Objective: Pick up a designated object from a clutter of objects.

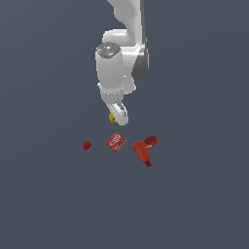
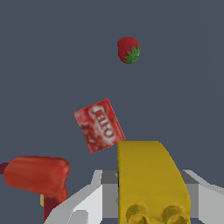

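Observation:
The designated object (image 1: 112,117) is a small yellow item sitting between the fingers of my gripper (image 1: 117,118), which is shut on it. It hangs above and behind the rest of the clutter of objects. In the wrist view the yellow item (image 2: 148,175) fills the space between the white fingers (image 2: 89,201) of the gripper (image 2: 151,188). On the surface lie a red strawberry (image 1: 87,144), a flat red box (image 1: 116,142) and a red power drill (image 1: 145,150), none of them touching the gripper.
The wrist view looks down on the strawberry (image 2: 128,49), the red box (image 2: 99,125) and the drill's body (image 2: 38,175). They rest on a plain dark grey surface (image 1: 194,204) that spreads out on all sides.

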